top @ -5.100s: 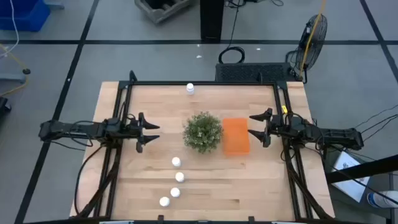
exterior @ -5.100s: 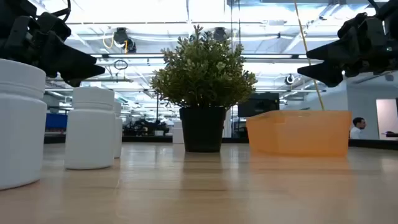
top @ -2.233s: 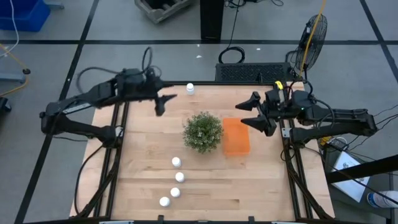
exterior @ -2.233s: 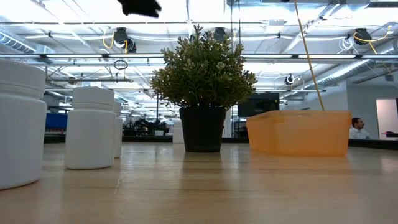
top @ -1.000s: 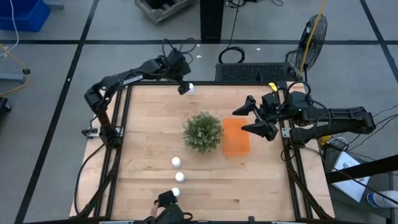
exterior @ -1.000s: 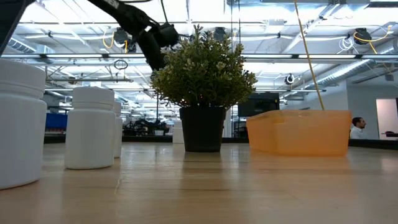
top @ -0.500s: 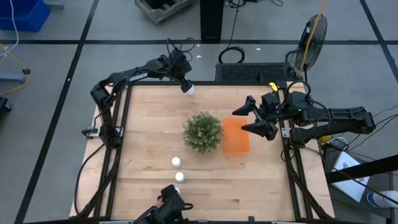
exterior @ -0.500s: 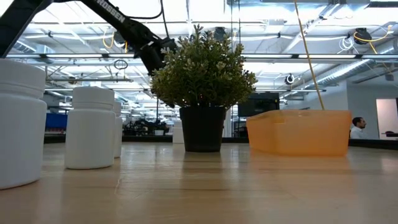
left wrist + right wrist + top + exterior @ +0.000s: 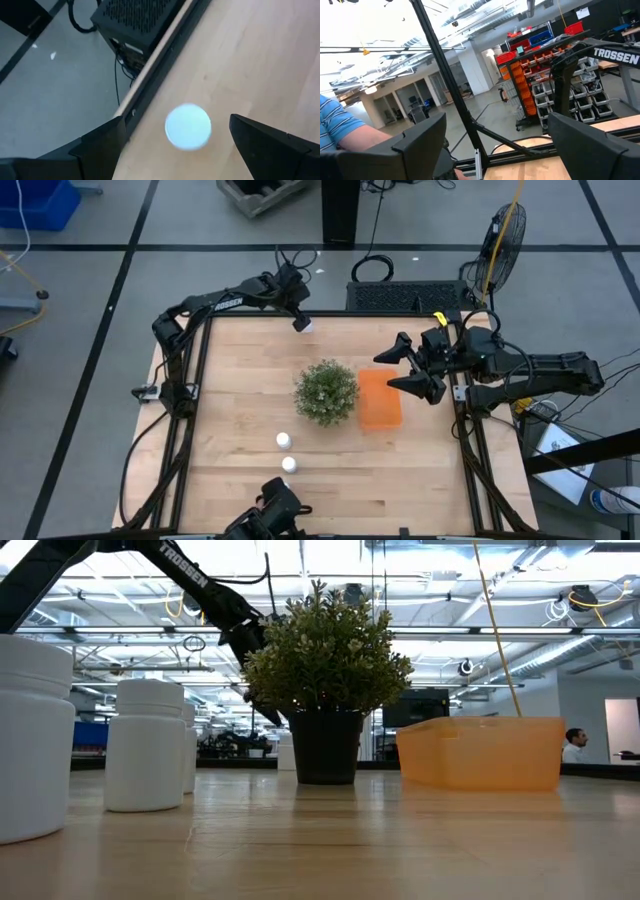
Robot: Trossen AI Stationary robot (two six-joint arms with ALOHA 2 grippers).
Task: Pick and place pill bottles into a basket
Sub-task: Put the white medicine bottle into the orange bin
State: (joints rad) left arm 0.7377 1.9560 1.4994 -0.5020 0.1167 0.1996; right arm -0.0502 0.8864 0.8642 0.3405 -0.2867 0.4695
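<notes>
Left gripper (image 9: 299, 323) is at the far edge of the wooden table (image 9: 230, 410), right above a white round-capped pill bottle (image 9: 188, 126); fingers (image 9: 272, 147) spread wide on either side of the smooth cap, gripping nothing. Right gripper (image 9: 408, 367) hangs over the right side, just beside the orange basket (image 9: 379, 398), jaws apart and empty. Basket is a translucent rectangular plastic bin, sitting right of the bushy green plant (image 9: 325, 391) in its dark pot (image 9: 322, 747). Two more white bottles (image 9: 283, 441) stand in front of the plant; another (image 9: 289, 464) is just nearer. Low view shows plain cylindrical bottles (image 9: 146, 745) lined up on the left, smooth with wider caps. A person's blue striped sleeve (image 9: 340, 131) shows in the right wrist view.
</notes>
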